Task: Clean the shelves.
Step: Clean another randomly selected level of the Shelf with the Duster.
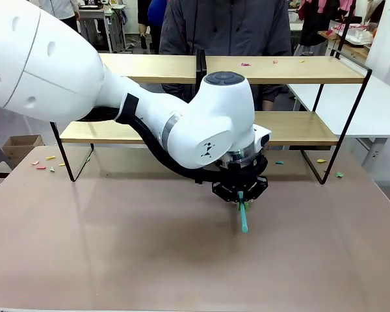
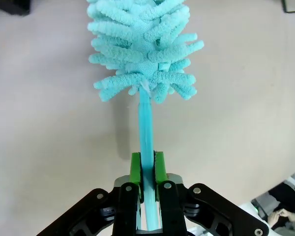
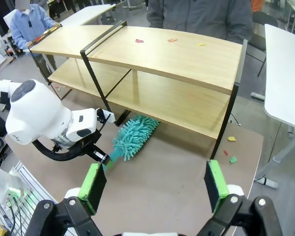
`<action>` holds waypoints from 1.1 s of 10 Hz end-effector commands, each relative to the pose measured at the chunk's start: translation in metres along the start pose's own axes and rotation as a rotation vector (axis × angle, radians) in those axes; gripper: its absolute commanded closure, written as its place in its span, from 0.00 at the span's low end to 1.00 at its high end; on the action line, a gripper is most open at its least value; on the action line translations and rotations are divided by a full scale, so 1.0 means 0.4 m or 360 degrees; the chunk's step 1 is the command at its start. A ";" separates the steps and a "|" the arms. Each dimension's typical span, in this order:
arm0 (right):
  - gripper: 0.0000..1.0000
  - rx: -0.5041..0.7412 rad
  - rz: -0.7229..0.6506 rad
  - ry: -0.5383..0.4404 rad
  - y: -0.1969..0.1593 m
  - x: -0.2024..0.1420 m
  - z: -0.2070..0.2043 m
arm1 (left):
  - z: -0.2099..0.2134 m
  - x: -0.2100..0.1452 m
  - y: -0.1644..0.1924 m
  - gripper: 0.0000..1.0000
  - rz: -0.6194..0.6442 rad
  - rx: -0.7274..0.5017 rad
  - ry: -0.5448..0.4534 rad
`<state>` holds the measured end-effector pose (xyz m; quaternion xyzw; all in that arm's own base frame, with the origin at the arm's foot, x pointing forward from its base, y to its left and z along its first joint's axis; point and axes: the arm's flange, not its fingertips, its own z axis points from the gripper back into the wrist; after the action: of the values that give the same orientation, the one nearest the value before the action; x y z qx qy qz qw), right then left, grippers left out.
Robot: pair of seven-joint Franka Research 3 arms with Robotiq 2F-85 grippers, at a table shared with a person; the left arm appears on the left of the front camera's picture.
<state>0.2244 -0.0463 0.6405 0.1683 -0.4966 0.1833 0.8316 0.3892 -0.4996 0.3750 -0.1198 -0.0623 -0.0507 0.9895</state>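
Left gripper (image 2: 147,173) is clamped tight on the thin handle of a teal microfibre duster (image 2: 142,49), green pads (image 2: 135,167) pressing both sides of the stick. It sits low over the brownish-grey tabletop (image 1: 117,247), near the middle and toward the far edge. The duster head lies on the tabletop, aimed at the shelves (image 1: 292,70), its tip at the front edge of the lower board beside the central black post. Right gripper (image 3: 155,187) hangs high above the tabletop's near side, jaws spread wide, nothing between them.

The shelves stand along the far edge of the tabletop, and a person (image 1: 227,26) stands behind them.

Progress looks early to me. Coloured paper scraps (image 1: 246,64) lie on the top board toward its far edge, so that board isn't swept yet. The visible part of the lower board looks bare, though the arm covers some of it. More scraps (image 1: 45,162) sit on the tabletop by its far-left corner, and others by the frame's right leg. Left to do: lift the duster and sweep the boards.

No readable brand or label. A small black mark on the left arm's wrist housing is too small to make out.
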 end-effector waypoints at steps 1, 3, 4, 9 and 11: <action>0.00 -0.0002 -0.0001 -0.0001 -0.001 0.002 0.000 | 0.008 0.015 -0.018 0.88 -0.0061 -0.0111 0.0069; 0.00 -0.0002 -0.0001 -0.0001 -0.001 0.002 0.000 | -0.014 0.021 -0.073 0.88 -0.0134 -0.0160 0.0134; 0.00 -0.0002 -0.0001 -0.0001 -0.001 0.002 0.000 | -0.028 0.030 -0.108 0.88 -0.0159 -0.0170 0.0179; 0.00 -0.0002 -0.0001 -0.0001 -0.001 0.002 0.000 | -0.034 0.060 -0.235 0.88 -0.0232 -0.0335 0.0263; 0.00 -0.0002 -0.0001 -0.0001 -0.001 0.002 0.000 | -0.039 0.073 -0.299 0.88 -0.0267 -0.0419 0.0325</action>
<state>0.2244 -0.0464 0.6405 0.1683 -0.4966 0.1833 0.8315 0.3967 -0.6078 0.3859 -0.2219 0.0191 -0.1384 0.9650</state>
